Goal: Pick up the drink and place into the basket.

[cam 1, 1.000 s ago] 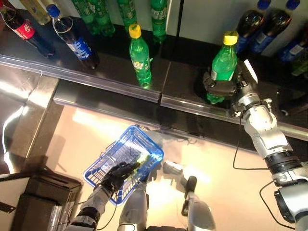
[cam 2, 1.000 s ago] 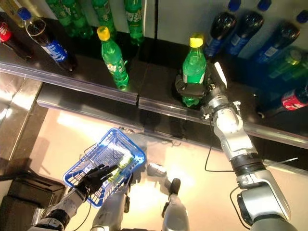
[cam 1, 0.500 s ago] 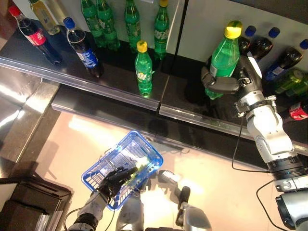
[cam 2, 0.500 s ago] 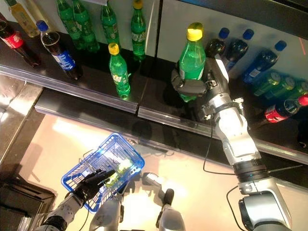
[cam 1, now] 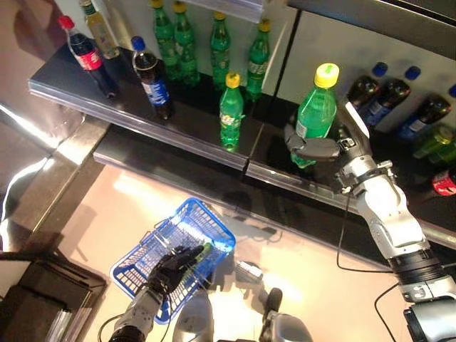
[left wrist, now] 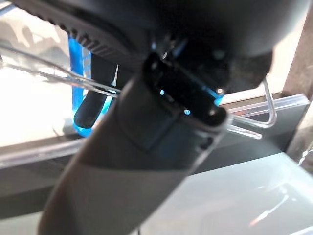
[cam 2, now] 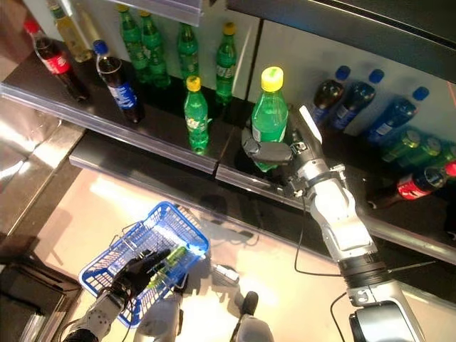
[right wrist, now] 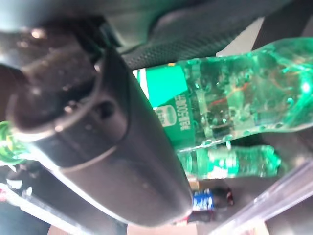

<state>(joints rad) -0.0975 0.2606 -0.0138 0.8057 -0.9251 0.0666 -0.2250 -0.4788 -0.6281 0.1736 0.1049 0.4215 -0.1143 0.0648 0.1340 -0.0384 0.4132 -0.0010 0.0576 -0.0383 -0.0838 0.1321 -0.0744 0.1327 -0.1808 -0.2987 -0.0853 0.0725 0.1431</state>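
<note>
Well left of the green bottle on the dark shelf (cam 1: 192, 132) stand a red-capped cola bottle (cam 1: 87, 57) and a blue-capped cola bottle (cam 1: 151, 75), with a row of green bottles (cam 1: 214, 39) at the back and a single yellow-capped green bottle (cam 1: 231, 110) near the shelf's front lip. Below the shelf, down and to the left of the held bottle, the left hand (cam 1: 174, 262) shows at the near rim of the blue wire basket (cam 1: 182, 239); its fingers appear curled over the rim or handle, but the wrist view is blocked by the hand's own bulk, so I cannot tell whether it truly grips. Something pale green already lies inside the basket. The drink itself, a large green bottle with a yellow cap (cam 1: 313, 117), is clasped upright in the right hand (cam 1: 313, 149), whose fingers wrap its lower body; it appears to be held just above the shelf, near the front edge. It looks full, so probably fairly heavy, and its smooth, slightly yielding plastic could slip or tilt; the waisted part around the label is the soundest place to hold. To its right, dark blue-capped bottles (cam 1: 395, 103) lean against the back wall.
</note>
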